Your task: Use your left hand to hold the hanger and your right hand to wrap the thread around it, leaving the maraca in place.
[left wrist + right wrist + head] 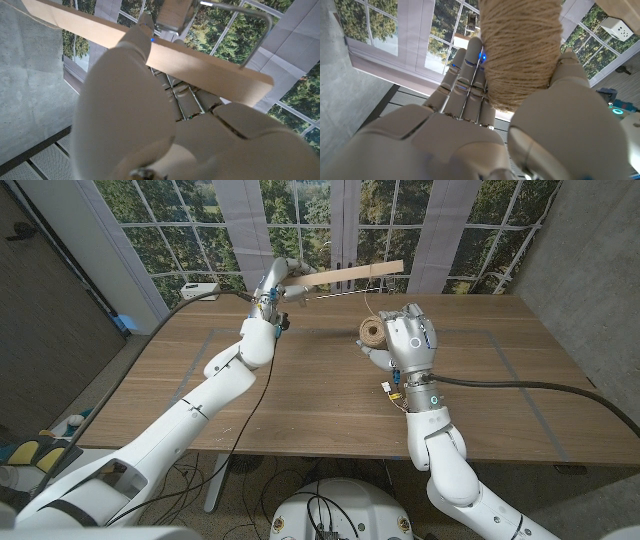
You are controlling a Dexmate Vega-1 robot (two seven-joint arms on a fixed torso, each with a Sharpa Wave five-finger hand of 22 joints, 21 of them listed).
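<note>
Where the head view looks down over the brown wooden table [300,395], the left hand [272,290] holds a pale wooden hanger bar [345,277] lifted over the far edge, its long axis running crosswise toward the robot's right and slightly upward, while the right hand [405,340] grips a ball of tan jute thread [373,332] just below and nearer than the bar's free end; a thin strand appears to rise from the ball to the bar. That free end lies up and away from the right hand, the nearer one. In the left wrist view, the left hand [150,125] has its fingers [145,30] closed around the bar [210,70], with a metal wire hook [260,35] beyond. In the right wrist view, the right hand's [470,140] fingers [465,85] and thumb clamp the ball [520,50] between them.
</note>
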